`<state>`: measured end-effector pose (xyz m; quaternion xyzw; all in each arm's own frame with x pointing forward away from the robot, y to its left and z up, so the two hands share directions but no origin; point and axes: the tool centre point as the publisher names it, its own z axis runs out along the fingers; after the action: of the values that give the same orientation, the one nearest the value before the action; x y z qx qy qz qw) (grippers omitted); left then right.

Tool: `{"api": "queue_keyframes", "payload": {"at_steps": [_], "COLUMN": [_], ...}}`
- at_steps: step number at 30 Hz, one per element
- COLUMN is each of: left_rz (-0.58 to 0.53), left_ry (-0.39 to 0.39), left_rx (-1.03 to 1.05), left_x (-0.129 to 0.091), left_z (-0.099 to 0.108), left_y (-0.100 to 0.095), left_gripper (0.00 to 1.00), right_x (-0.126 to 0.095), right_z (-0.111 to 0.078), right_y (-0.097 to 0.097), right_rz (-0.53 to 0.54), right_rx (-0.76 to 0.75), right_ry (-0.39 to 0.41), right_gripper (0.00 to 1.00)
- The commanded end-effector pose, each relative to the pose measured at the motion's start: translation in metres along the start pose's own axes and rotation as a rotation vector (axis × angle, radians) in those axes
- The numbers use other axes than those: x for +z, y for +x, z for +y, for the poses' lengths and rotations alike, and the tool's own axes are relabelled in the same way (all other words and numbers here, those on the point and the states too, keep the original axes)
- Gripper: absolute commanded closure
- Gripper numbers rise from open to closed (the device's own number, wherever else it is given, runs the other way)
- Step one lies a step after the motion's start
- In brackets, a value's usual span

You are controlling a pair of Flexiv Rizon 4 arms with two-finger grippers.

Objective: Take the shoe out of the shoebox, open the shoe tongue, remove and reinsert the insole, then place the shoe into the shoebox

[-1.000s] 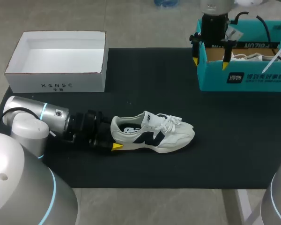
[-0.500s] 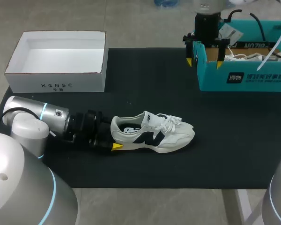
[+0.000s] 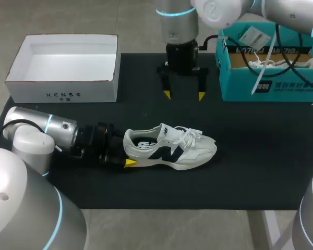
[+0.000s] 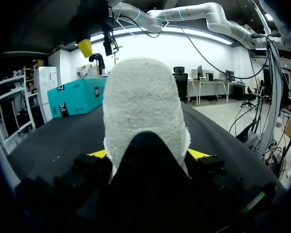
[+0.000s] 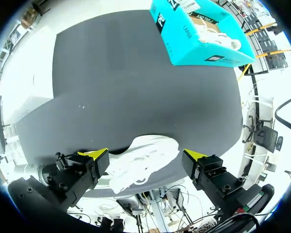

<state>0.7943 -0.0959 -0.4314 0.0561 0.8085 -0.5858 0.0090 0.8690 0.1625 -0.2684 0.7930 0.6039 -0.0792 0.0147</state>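
A white sneaker [image 3: 172,148] with a dark side logo lies on its sole on the black mat [image 3: 250,156], toe to the right. My left gripper [image 3: 126,152] is at its heel. In the left wrist view the heel [image 4: 145,102] fills the gap and both yellow fingertips [image 4: 98,154] press its sides, so the gripper [image 4: 148,154] is shut on the shoe. My right gripper [image 3: 183,95] hangs open over the back middle of the mat, pointing down, nothing between its fingers. In the right wrist view the sneaker [image 5: 140,162] lies far below the open right gripper [image 5: 146,154].
A teal shoebox [image 3: 271,86] stands at the back right with a second white shoe [image 3: 281,63] inside. An open white box [image 3: 62,94] sits at the back left, on the mat's corner. Cables hang from the right arm over the teal box.
My right arm has swung left from the teal shoebox's left end to over the back middle of the mat. The left gripper and the sneaker have not moved.
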Motion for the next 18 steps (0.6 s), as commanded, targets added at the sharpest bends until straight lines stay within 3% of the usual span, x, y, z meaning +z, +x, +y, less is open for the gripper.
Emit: {"api": "queue_keyframes", "payload": {"at_steps": [1,14,18], "left_rz": [-0.002,-0.002,-0.002], "left_ry": [-0.002,-0.002,-0.002], "left_rx": [0.000,0.000,0.000], "left_x": [0.002,0.002,0.002], "left_z": [0.001,0.001,0.001], "left_y": [0.002,0.002,0.002], "left_gripper": [1.00,1.00,1.00], "right_x": [0.013,0.013,0.006], "right_z": [0.000,0.000,-0.023], "right_y": [0.008,0.008,0.032], "right_rz": [0.047,0.047,0.000], "right_rx": [-0.034,-0.034,-0.092], "right_ry": [0.010,0.010,0.003], "right_gripper": [0.00,0.00,0.00]}}
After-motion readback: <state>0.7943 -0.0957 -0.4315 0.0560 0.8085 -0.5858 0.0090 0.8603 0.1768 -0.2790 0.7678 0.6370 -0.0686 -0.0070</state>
